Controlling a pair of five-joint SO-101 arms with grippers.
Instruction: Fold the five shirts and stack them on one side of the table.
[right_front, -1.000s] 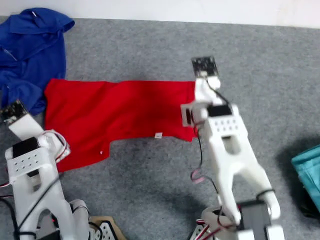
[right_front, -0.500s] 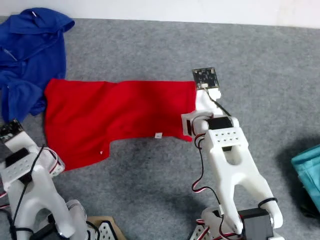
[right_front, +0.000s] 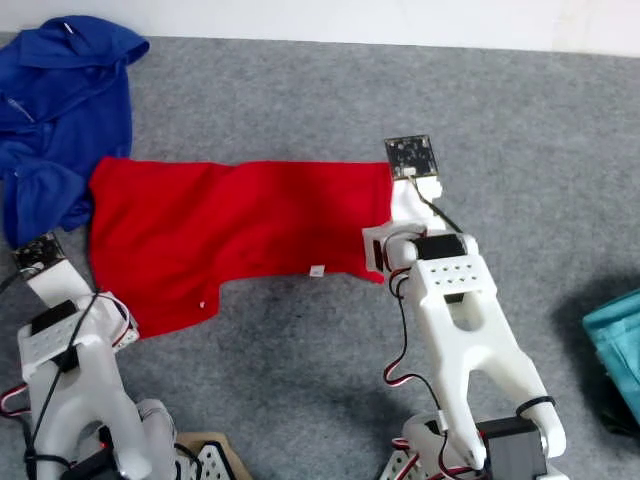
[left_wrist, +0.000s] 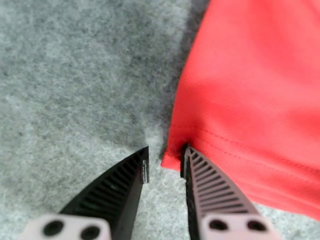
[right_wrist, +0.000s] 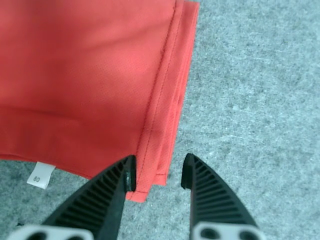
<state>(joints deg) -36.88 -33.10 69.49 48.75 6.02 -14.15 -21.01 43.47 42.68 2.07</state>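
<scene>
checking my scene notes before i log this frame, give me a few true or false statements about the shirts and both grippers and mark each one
1. The red shirt lies spread out on the grey table. True.
2. The left gripper is shut on the red shirt. False: it is open, with a corner of the shirt between its fingers.
3. The right gripper is open at a hemmed corner of the red shirt. True.
4. The teal cloth lies on top of the red shirt. False: it sits at the right edge of the high view, apart from the red shirt.
5. The blue shirt lies bunched up at the far left of the table. True.
</scene>
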